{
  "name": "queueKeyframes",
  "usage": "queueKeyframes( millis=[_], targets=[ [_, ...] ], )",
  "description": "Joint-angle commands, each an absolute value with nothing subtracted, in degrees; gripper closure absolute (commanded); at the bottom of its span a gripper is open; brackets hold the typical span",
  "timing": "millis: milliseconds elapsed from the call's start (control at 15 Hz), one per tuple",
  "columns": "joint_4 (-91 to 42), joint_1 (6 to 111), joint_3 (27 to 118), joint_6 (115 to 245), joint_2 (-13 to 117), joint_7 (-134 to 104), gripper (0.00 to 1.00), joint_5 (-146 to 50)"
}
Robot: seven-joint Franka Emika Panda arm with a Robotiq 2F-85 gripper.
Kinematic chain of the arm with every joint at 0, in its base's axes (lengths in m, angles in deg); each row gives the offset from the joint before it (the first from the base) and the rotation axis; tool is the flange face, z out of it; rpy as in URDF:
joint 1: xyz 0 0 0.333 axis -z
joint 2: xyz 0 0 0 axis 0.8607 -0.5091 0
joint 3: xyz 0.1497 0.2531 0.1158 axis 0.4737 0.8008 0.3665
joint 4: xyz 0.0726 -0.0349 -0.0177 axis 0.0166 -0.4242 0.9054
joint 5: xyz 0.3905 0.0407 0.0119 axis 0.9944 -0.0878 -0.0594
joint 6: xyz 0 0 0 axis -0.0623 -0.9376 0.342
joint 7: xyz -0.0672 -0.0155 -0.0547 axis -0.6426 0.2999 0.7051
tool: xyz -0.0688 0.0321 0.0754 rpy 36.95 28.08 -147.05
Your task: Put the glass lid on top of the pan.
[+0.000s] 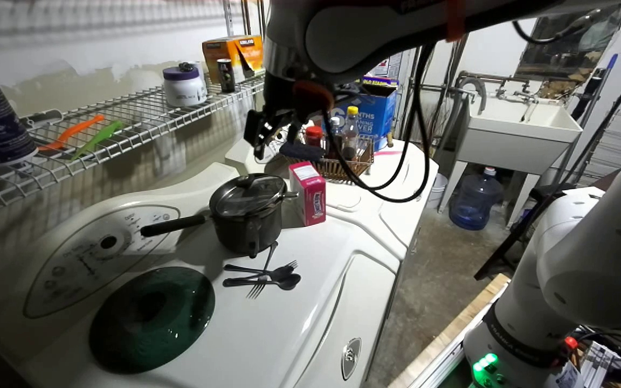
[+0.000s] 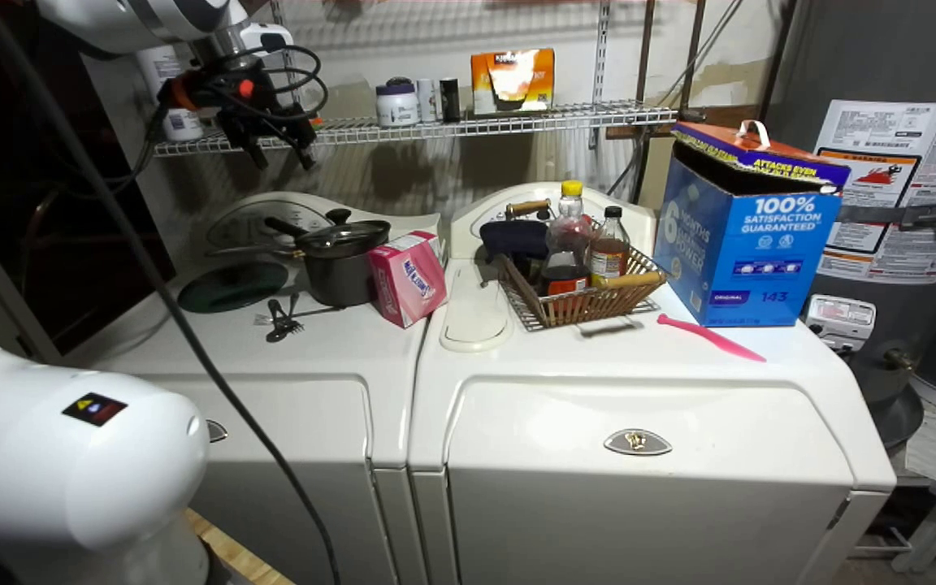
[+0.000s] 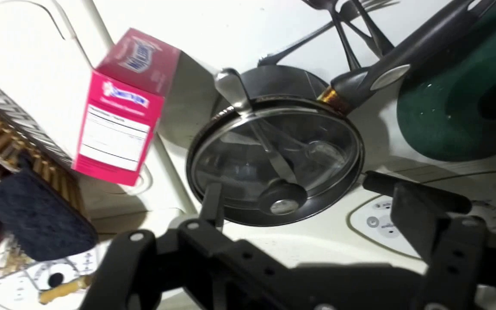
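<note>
Glass lid (image 3: 252,165) observed below my hand (image 2: 284,162), resting on the pan (image 2: 340,280) (pink box (image 2: 411,280) just beside, on the white surface (image 2: 346,349)); I record my hand spread wide, gripping nothing.

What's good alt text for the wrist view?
Glass lid resting on a dark pan, seen from above; full seating is unclear. The fingers stand open at the frame's bottom. A pink box stands at left, a round green item lies at right, dark cutlery at top.

Wrist view — near, facing down onto pan (image 3: 277,81); both exterior views — farther, sharing pan
</note>
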State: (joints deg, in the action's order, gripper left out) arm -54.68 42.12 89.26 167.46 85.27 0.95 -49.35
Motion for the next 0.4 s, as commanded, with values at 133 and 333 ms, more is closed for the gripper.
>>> queueKeyframes(
  millis=[133,333],
  targets=[
    [-55.0,46.9,91.4,160.7,92.0,2.8,0.0,-48.9],
    [-55.8,47.6,91.4,159.6,94.3,2.9,0.0,-48.9]
  ],
)
